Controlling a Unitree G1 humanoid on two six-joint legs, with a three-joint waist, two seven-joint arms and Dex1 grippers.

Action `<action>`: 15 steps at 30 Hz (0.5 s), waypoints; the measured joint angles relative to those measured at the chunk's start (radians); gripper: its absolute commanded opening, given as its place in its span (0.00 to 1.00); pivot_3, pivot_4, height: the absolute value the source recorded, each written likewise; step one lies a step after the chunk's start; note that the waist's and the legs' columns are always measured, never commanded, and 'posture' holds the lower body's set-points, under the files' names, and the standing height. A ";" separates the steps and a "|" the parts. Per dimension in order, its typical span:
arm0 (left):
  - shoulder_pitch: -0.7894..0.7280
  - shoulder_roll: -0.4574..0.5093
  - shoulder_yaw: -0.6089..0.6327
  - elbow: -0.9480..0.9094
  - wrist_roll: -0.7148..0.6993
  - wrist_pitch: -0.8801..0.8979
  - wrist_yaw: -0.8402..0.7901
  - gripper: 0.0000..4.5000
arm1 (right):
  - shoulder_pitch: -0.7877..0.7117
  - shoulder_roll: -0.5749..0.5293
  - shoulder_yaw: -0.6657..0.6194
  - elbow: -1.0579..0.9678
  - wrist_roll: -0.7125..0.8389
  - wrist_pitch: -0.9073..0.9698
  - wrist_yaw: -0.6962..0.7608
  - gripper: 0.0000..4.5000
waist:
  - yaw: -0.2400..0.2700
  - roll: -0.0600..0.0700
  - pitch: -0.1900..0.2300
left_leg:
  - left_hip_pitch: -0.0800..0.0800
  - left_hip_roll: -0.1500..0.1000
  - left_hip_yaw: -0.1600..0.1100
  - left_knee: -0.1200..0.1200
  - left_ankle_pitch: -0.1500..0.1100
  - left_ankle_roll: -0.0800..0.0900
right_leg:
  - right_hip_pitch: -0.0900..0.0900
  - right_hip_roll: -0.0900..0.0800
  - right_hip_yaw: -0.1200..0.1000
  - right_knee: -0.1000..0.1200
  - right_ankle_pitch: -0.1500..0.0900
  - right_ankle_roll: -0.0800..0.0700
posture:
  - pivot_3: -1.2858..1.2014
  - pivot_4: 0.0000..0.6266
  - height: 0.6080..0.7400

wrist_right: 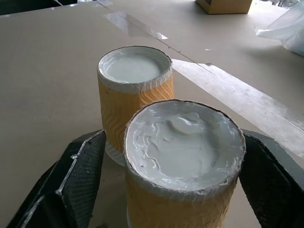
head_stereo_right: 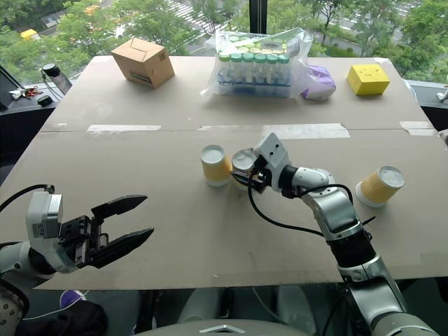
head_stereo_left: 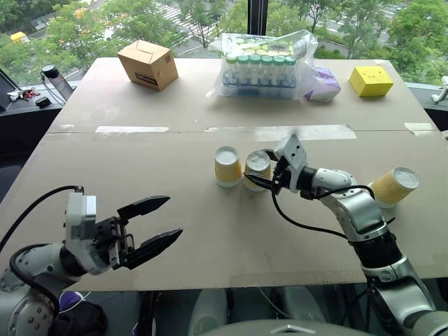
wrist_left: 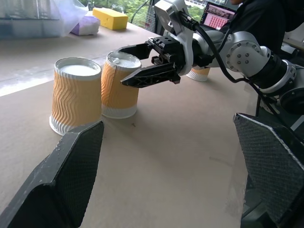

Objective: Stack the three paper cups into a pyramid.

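Surface: brown cardboard-covered table point(head_stereo_left: 140, 140), taped seams.
Between the right gripper point(head_stereo_left: 260, 173) fingers: upturned paper cup point(head_stereo_left: 257, 168).
Just left of it: second cup point(head_stereo_left: 227, 166).
Right of that arm: third cup point(head_stereo_left: 394, 186), upturned.
Far edge: cardboard box point(head_stereo_left: 147, 64), bagged bottles point(head_stereo_left: 262, 66), yellow box point(head_stereo_left: 371, 80).

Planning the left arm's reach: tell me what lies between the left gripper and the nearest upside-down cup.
Bare tabletop only, seen in the left eye view, between the left gripper and the nearest cup.

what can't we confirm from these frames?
- Gap or contact between two of the upside-down cups: left cup, right cup. Too close to tell.
- Right end effector fingers straddle the right cup; contact unclear.
- Third cup, upside down: the right forearm covers its lower edge.
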 measured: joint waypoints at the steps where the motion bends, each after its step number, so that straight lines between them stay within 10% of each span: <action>1: 0.000 0.000 0.000 -0.003 -0.002 0.000 0.002 1.00 | 0.000 -0.006 -0.002 -0.001 0.003 0.001 0.004 0.99 | 0.000 0.000 0.000 | 0.000 0.000 0.000 0.000 0.000 0.000 | 0.000 0.000 0.000 0.000 0.000 0.000 | 0.52 0.24 1.00; 15: -0.223 0.045 -0.166 -0.036 -0.024 0.059 0.013 1.00 | 0.155 -0.273 -0.475 -0.312 0.147 0.144 -0.077 0.99 | 0.028 0.000 0.000 | -0.002 -0.002 -0.003 0.000 0.000 0.001 | 0.001 -0.001 -0.001 -0.001 0.000 0.000 | 0.52 0.24 1.00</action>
